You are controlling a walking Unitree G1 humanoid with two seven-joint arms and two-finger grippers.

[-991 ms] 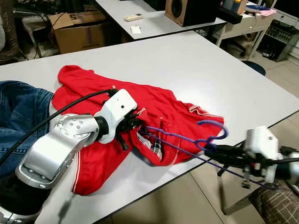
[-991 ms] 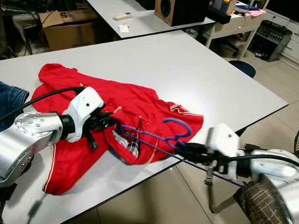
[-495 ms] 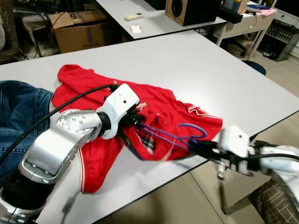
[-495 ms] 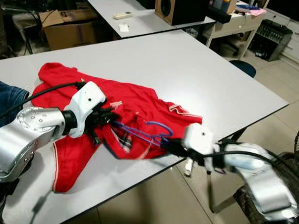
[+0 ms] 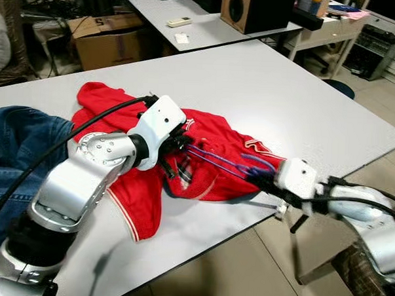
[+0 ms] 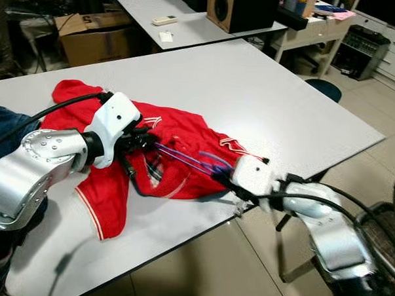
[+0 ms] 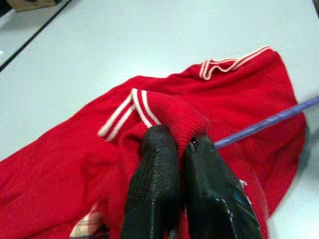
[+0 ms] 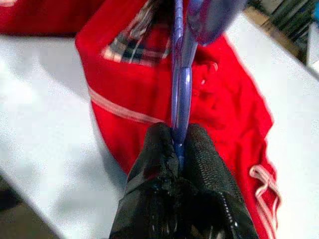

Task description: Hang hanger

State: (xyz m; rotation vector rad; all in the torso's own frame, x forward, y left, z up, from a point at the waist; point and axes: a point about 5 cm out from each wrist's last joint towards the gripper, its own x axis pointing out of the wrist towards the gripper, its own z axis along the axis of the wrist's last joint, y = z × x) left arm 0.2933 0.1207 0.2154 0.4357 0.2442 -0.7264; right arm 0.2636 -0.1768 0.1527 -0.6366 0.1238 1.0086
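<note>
Left tool (image 7: 182, 144) pinches red shirt (image 5: 210, 148) collar; right tool (image 8: 180, 144) clamps purple hanger (image 8: 180, 74) near table (image 5: 304, 107) edge.

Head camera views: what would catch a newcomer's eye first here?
The red shirt crumpled on the white table, near its front edge. The left gripper pinches the shirt's collar, while the right gripper, at the table's edge, clamps a purple hanger whose wire runs into the shirt. Blue jeans lie at the table's left end.
</note>
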